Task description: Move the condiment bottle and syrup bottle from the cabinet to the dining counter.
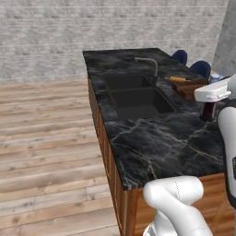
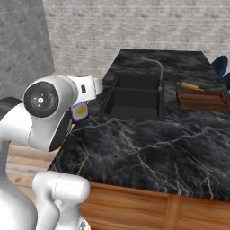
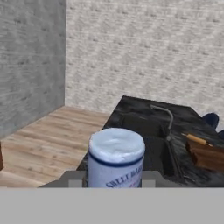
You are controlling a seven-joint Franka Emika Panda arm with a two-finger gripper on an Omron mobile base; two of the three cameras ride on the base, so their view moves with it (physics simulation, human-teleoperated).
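Observation:
My gripper (image 1: 209,109) is shut on the condiment bottle (image 1: 209,111), a small dark red bottle with a pale cap. The hand view looks down on that cap and the printed label (image 3: 116,164) from close by. The bottle (image 2: 80,111) hangs in the air, clear of the dining counter (image 1: 161,143), whose long black marble top with pale veins stretches ahead. From the right base view the bottle sits at the counter's left edge, beside my white forearm. The syrup bottle and the cabinet are out of view.
A double sink (image 1: 138,99) with a grey faucet (image 1: 150,62) is set in the counter's middle. A wooden tray (image 2: 202,99) with a rolling pin (image 2: 189,86) lies to the right of the sink. Blue stools (image 1: 201,68) stand at the far right. Wooden floor (image 1: 46,138) runs along the left.

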